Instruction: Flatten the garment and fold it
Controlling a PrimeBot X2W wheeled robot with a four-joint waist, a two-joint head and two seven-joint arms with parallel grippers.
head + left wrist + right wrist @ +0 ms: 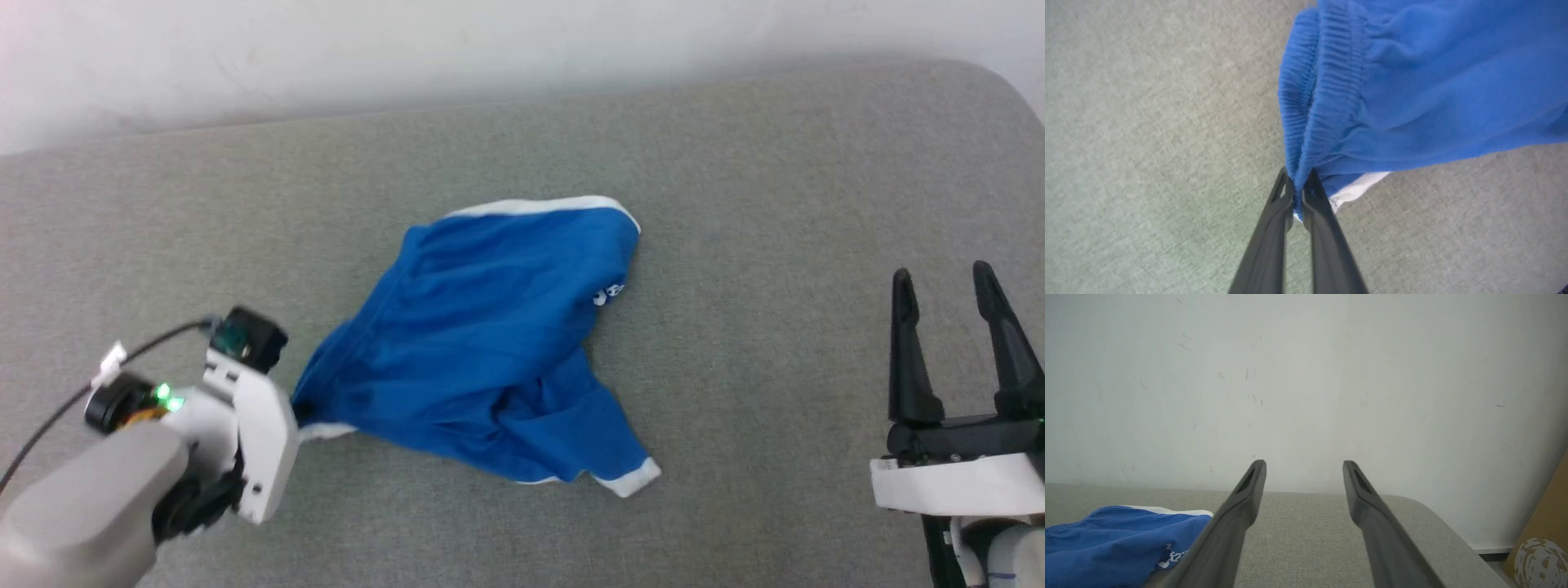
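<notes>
Found the left claw [1298, 183] clamped tight, pinching one end of the gathered waistband [1327, 90] of the shorts [482, 343]. Noted a scrap of white trim [1355, 192] just beside the pinch, tucked under the blue cloth. Noted a green light [166, 397] and a black cable [49, 433] at that wrist, at the lower left of the head view. Unable to judge lift or contact with the pad at the pinched end.

Traced the shorts outward from the pinch: bunched and creased, not flat, running up and to the right across the middle of the pad [775, 163]. Recorded a white hem [543, 204] along the far edge, a second white-edged hem corner [637, 478] at the near right, and a small white logo [608, 296] on the right side.

Found the right claw [940, 271] spread wide, gripping nothing, well apart from the shorts. Placed it over bare pad at the lower right of the head view, fingers pointing toward the wall.

Inspected the pad: grey woven fabric, even in texture and colour, rounded at the far right corner.

Inspected the room beyond: a pale wall [1306, 375] directly behind the pad, scuffed with small dark marks. Noted a white skirting strip [1492, 548] at its foot to the right. Noted a brown board [1551, 506] with a white mottled print and a slanted edge, at the right border of the right wrist view.
</notes>
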